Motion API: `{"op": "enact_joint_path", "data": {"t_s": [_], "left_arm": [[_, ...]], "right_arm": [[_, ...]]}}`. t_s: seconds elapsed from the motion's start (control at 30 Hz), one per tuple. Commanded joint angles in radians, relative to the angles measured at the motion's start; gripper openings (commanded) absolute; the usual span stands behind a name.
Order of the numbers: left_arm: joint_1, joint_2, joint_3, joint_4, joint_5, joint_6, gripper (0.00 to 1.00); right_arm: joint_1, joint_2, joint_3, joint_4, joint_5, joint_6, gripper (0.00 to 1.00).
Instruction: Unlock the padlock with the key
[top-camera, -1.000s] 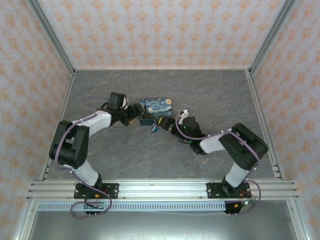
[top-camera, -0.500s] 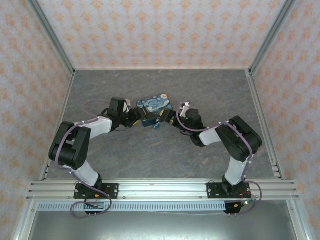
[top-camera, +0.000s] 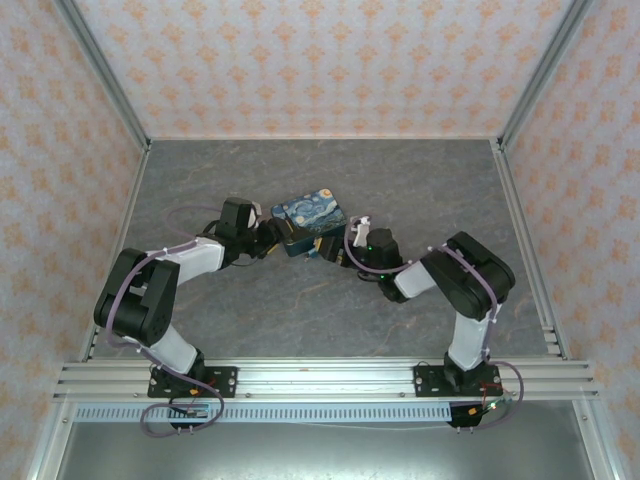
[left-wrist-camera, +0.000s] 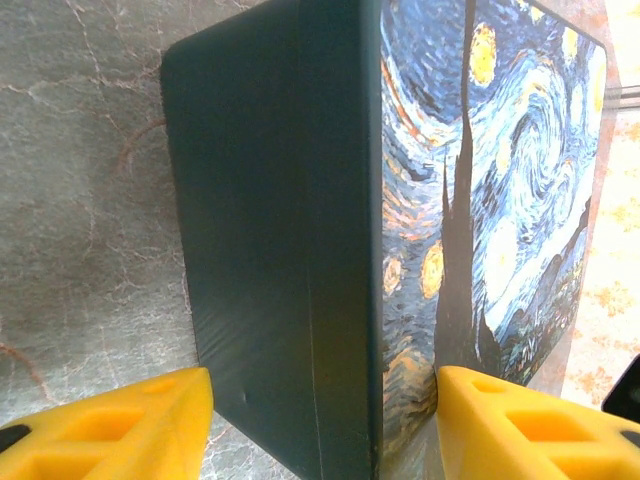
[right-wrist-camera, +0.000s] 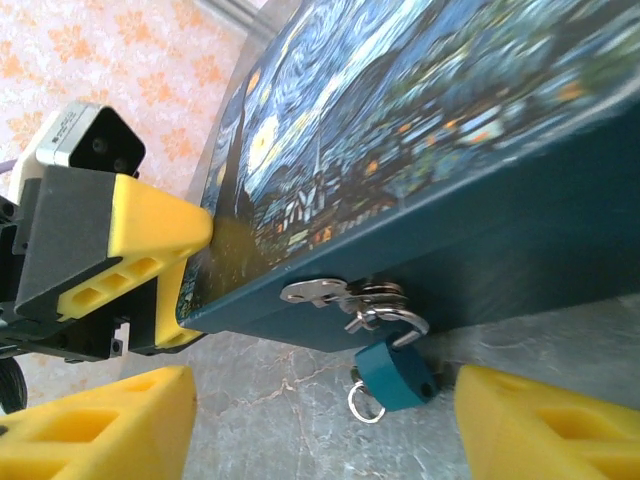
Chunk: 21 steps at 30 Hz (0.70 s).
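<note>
A rectangular box (top-camera: 310, 214) with a blue-and-yellow swirling night-sky print on its lid and dark teal walls lies on the grey marbled tabletop (top-camera: 420, 180), turned at a slant. A tiny teal-blue padlock (right-wrist-camera: 395, 375) hangs against the box's front wall, down by the lower edge and just above the tabletop. Its small shackle is hooked through a silver metal hasp (right-wrist-camera: 340, 295) fixed to that wall, and a thin silver ring (right-wrist-camera: 362, 405) dangles at the padlock's underside; whether a key sits in the lock cannot be told. The left gripper (top-camera: 274, 236) reaches the box from its left side. In the left wrist view its yellow fingers (left-wrist-camera: 110, 425) are around the box's near corner, one lying against the painted lid and the other right at the dark side wall. The right wrist view shows the lid-side finger pressed on the print at the box's far left end. The right gripper (right-wrist-camera: 325, 390) faces the box's front wall from the right side, low over the tabletop. Its two yellow fingers (right-wrist-camera: 545, 425) are spread wide apart, holding nothing, and the padlock hangs ahead of the gap between them, touching neither finger. Seen from above, both grippers sit close against the box, one at each end of its front wall.
</note>
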Motion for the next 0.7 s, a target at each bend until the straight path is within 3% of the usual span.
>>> {"op": "enact_joint_path", "data": {"t_s": [0.0,0.47,0.67], "left_arm": [[-0.014,-0.004,-0.038,-0.123,-0.047,-0.002,0.63],[-0.015,-0.014,-0.044,-0.128,-0.055,-0.005,0.65],[-0.017,-0.014,-0.04,-0.133,-0.057,-0.007,0.65]], "right_arm": [[0.005,0.045,0.052,0.046,-0.03,-0.028,0.66],[0.013,0.16,0.114,0.14,-0.061,-0.007,0.67],[0.015,0.159,0.076,0.236,-0.076,-0.001,0.59]]}}
